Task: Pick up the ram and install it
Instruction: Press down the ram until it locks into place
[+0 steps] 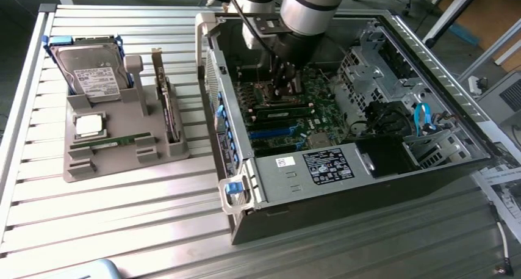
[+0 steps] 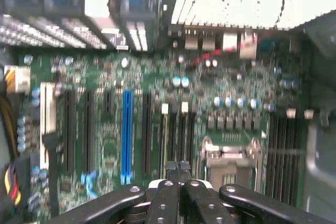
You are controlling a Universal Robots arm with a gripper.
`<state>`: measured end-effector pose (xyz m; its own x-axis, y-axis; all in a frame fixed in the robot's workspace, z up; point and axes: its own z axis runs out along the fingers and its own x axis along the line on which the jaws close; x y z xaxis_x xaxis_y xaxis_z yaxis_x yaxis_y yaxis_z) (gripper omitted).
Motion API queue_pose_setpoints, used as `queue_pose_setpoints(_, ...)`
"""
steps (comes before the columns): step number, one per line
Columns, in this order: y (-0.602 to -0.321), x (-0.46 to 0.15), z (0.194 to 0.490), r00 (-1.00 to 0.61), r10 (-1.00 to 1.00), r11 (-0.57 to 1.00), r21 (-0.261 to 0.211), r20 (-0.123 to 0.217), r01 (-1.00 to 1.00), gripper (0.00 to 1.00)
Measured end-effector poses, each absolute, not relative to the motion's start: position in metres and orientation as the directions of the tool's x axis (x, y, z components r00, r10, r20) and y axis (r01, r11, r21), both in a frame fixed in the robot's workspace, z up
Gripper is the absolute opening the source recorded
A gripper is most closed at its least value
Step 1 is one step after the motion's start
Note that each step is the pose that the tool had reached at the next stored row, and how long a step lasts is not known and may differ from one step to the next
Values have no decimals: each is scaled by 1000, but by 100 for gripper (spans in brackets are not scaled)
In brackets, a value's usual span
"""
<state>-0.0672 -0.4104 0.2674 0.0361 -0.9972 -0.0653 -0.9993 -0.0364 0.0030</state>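
Green ram (image 1: pixel 281 113) lies seated on the motherboard (image 1: pixel 321 117) below the pressed-together gripper (image 2: pixel 178 170)

My ext cam looks down from high on the open PC case (image 1: pixel 358 163); wrist cam sits close over its motherboard (image 2: pixel 157 93), seen by both.

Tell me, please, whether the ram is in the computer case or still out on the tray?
In. The ram lies along the motherboard inside the open computer case, under the gripper.

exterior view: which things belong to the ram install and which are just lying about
job: gripper, ram on the motherboard, motherboard, computer case
lying about: hard drive, processor chip, expansion card, grey tray
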Motion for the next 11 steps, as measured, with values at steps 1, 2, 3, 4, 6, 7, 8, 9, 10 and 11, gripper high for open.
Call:
queue_pose_setpoints(1, -411, -73, 265, 36, -997, -36, 3, -66, -999, 11)
queue_pose_setpoints(2, -411, -78, 264, 36, -997, -36, 3, -66, -999, 11)
queue_pose_setpoints(3, -411, -84, 261, 36, -997, -36, 3, -65, -999, 11)
queue_pose_setpoints(4, -412, -88, 259, 36, -997, -36, 3, -66, -999, 11)
queue_pose_setpoints(6, -413, -93, 256, 36, -997, -36, 3, -66, -999, 11)
queue_pose_setpoints(7, -413, -93, 254, 36, -997, -36, 3, -66, -999, 11)
queue_pose_setpoints(8, -413, -93, 252, 36, -997, -36, 3, -66, -999, 11)
queue_pose_setpoints(9, -414, -93, 250, 36, -997, -36, 3, -66, -999, 11)
queue_pose_setpoints(10, -414, -93, 248, 36, -997, -36, 3, -66, -999, 11)
queue_pose_setpoints(11, -414, -93, 247, 36, -997, -36, 3, -66, -999, 11)
